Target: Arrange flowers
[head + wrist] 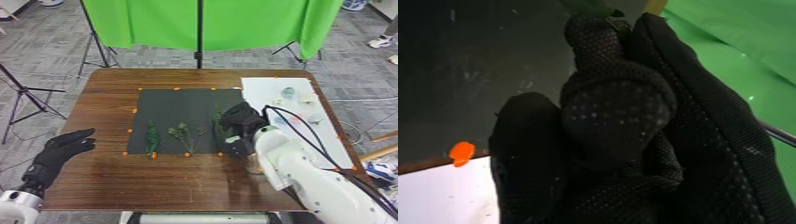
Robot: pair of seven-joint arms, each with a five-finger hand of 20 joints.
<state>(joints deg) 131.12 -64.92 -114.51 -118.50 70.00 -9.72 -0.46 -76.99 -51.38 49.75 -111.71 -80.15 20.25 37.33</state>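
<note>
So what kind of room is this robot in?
Probably a robotics lab or test studio: a green backdrop hangs behind the table, black stands rise from the floor, and orange marks border the dark mat.

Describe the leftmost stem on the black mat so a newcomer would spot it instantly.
Find the black mat on the wooden table. Near the mat's near left corner, on the left hand's side, lies the stem. It is narrow and dark green; its neighbour is paler and branches out.
</note>
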